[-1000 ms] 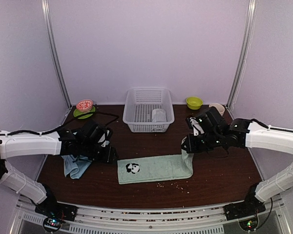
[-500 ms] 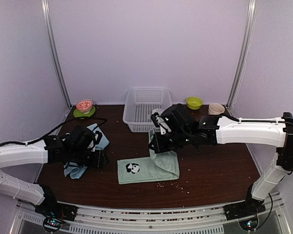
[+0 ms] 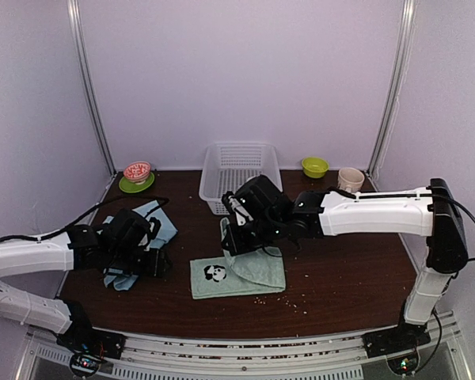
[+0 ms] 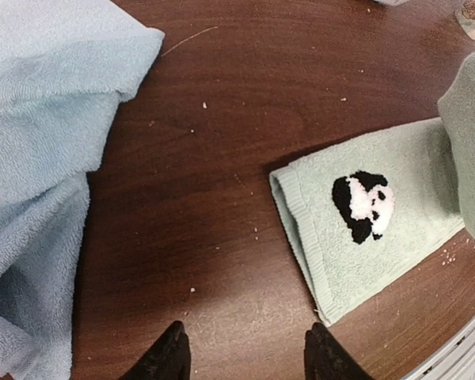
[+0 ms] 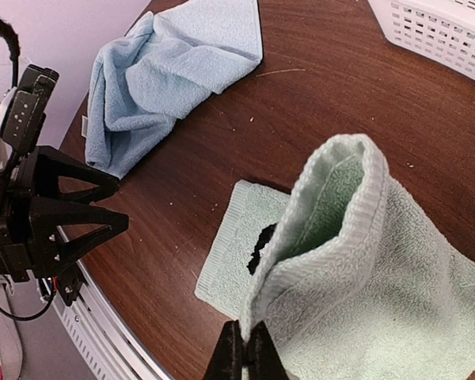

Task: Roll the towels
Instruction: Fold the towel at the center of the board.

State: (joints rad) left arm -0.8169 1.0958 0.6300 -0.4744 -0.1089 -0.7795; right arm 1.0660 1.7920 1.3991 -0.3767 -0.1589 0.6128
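Your right wrist camera shows what the overhead view hides: the right gripper (image 5: pixel 245 348) has its fingers pinched together on the hem of the pale green towel (image 5: pixel 364 301). It holds that end up in an upright fold over the rest of the cloth. Your left wrist camera gives the panda patch (image 4: pixel 362 204) in full, on the towel's flat end. It also shows the left gripper (image 4: pixel 245 356) with fingers spread and holding nothing, above the bare table (image 4: pixel 222 158) between the green towel and the light blue towel (image 4: pixel 39 119). The green towel lies near the table's front middle, ribbed along its edge. The blue one sits crumpled at the left.
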